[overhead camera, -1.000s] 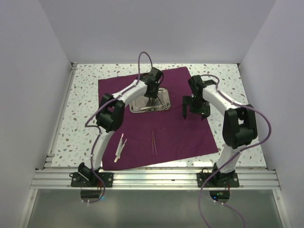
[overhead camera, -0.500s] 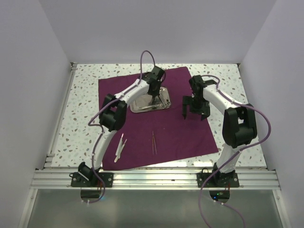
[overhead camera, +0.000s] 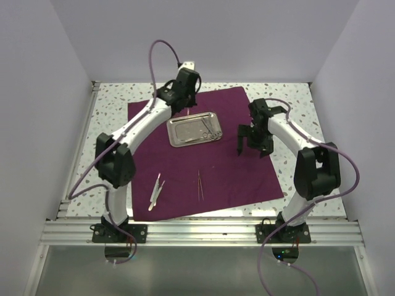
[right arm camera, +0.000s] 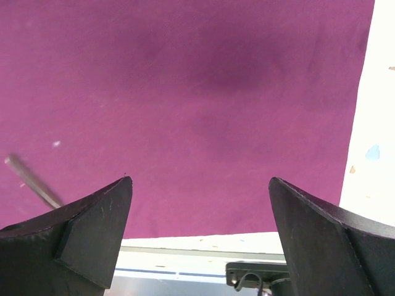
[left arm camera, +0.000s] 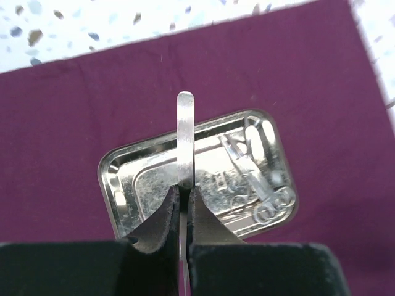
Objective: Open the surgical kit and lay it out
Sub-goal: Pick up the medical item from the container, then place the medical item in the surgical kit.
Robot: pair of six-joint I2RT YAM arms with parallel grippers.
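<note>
The surgical kit's plum cloth [overhead camera: 228,166] lies spread flat on the table. A shiny steel tray [overhead camera: 185,132] rests on its far half, and ring-handled scissors [overhead camera: 211,132] lie in the tray's right part [left arm camera: 265,206]. My left gripper [overhead camera: 183,92] hangs high above the cloth's far edge, shut on a thin flat silver instrument [left arm camera: 185,139] that sticks out past the fingertips [left arm camera: 184,189], over the tray [left arm camera: 123,185]. My right gripper [overhead camera: 253,142] is open and empty just above the cloth [right arm camera: 203,92], to the right of the tray.
Thin tweezers [overhead camera: 200,184] lie on the near middle of the cloth, and two pale instruments [overhead camera: 156,191] lie near its front left corner. A thin rod [right arm camera: 31,179] shows at the left of the right wrist view. Speckled tabletop [overhead camera: 111,123] surrounds the cloth; white walls enclose three sides.
My left gripper shut on the flat instrument in the tray, then rose and drew back toward the far edge with it. The right arm has stayed in place.
</note>
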